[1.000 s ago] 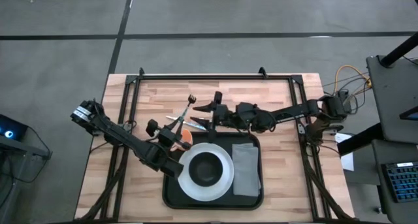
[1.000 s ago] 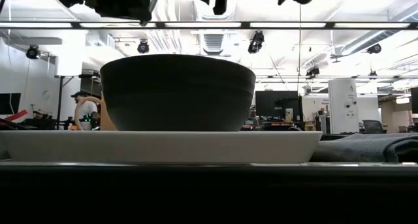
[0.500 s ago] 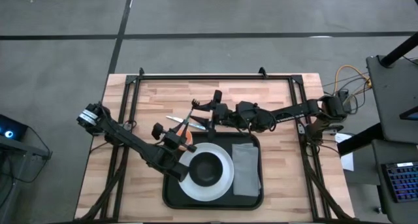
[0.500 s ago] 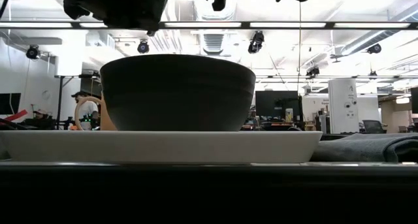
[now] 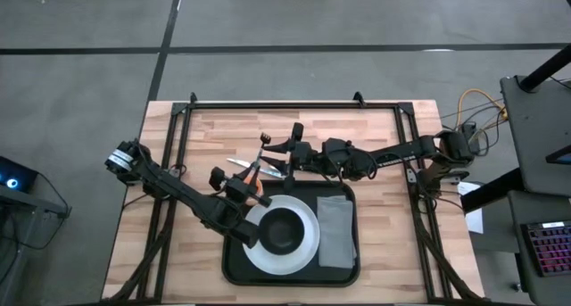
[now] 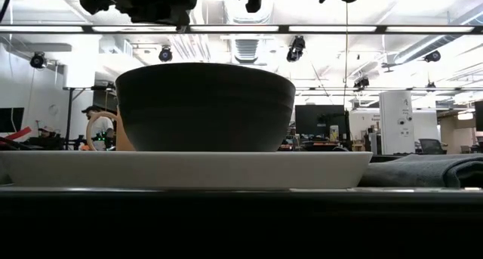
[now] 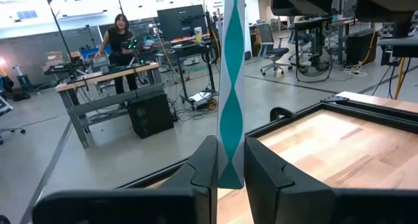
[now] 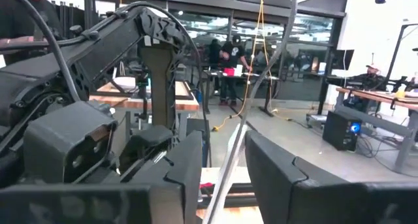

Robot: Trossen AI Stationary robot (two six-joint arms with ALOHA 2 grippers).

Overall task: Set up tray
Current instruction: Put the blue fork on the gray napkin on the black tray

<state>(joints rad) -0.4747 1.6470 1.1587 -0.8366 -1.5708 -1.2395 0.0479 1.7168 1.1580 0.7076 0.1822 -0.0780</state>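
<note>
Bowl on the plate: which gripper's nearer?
Left. The left gripper hangs just off the plate's rim, up-left of the bowl; the right gripper is farther back, beyond the tray.

Low view: both arms cropped at the top edge; bowl [image 6: 204, 106] hides the bench behind. High view: utensils [image 5: 259, 166] between tools indistinct.

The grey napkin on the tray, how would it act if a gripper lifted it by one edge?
The grey napkin lies folded flat on the black tray beside the white plate, so it is probably floppy cloth: it would likely droop, unfold and feel light.
</note>
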